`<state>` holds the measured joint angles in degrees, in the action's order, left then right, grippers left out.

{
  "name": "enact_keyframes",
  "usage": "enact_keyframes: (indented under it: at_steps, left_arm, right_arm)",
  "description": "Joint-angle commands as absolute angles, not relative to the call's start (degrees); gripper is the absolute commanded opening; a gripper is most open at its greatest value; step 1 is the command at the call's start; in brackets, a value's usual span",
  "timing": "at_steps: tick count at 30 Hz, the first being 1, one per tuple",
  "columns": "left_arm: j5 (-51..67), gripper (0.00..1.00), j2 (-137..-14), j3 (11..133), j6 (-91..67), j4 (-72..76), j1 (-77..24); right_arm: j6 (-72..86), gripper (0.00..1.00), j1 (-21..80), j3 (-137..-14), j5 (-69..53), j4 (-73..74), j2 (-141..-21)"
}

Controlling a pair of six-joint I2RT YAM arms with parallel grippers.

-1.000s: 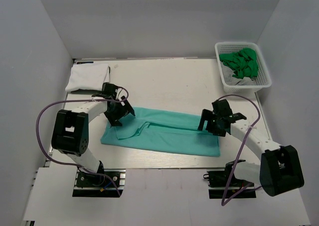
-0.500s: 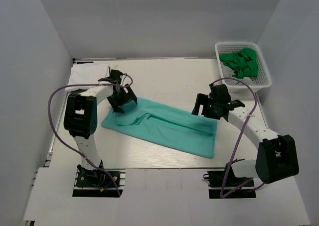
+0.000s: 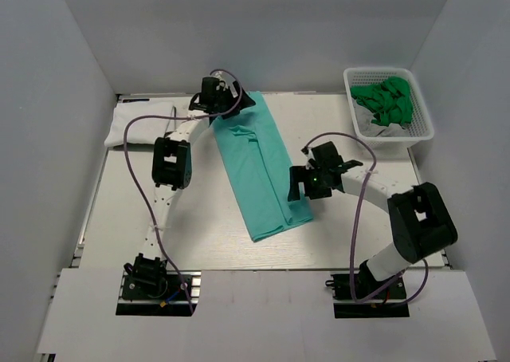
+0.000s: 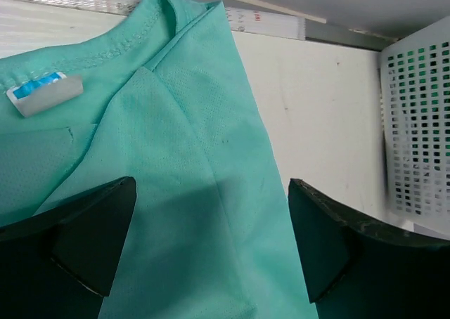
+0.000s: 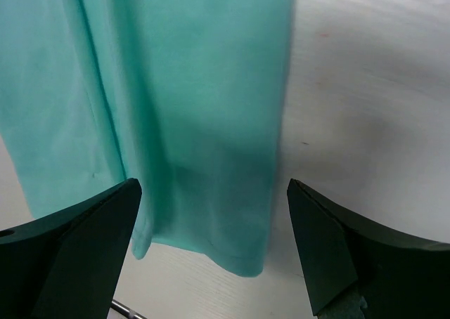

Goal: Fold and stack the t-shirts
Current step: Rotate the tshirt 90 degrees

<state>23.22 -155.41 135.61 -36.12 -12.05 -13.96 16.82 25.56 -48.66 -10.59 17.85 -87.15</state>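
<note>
Jaws of the left gripper [image 4: 211, 192] stand wide apart over the collar end of the light teal-mint cotton t-shirt [image 3: 259, 167], at the far edge of the pale table [image 3: 358, 226]. The right gripper [image 5: 213, 189], likewise spread, hangs above the shirt's near end. The shirt lies mid-table as a long folded strip. A folded white cotton t-shirt [image 3: 139, 124] sits far-left.
</note>
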Motion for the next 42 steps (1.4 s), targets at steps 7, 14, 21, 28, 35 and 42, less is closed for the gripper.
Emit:
enact_keyframes:
  at_steps: [7, 14, 21, 28, 35, 42]
  left_arm:
    - [25.22, 1.00, -165.58, 141.22, -49.65, 5.78, -19.41]
    - [19.19, 1.00, -165.68, 141.42, -49.58, 7.22, -22.15]
    - [7.22, 1.00, -155.49, 140.89, -44.74, 5.10, -22.15]
    - [3.96, 1.00, -141.20, 140.46, -39.64, 0.54, -21.54]
    - [5.20, 1.00, -117.58, 120.71, -32.70, -17.38, -21.01]
    - [-1.76, 1.00, -87.05, 75.28, -35.94, -22.24, -21.01]
  right_arm:
    - [10.45, 0.90, 33.48, -53.26, -9.59, 18.10, -88.86]
    - [13.36, 0.90, 35.77, -53.26, -6.60, 20.82, -87.81]
    - [12.30, 0.90, 35.86, -55.72, -0.98, 25.39, -84.47]
    - [12.92, 0.90, 36.03, -54.41, -1.55, 27.52, -78.32]
    - [12.31, 0.90, 38.84, -54.94, -14.56, 25.41, -82.79]
    - [11.52, 0.90, 41.13, -54.32, -17.83, 24.00, -87.89]
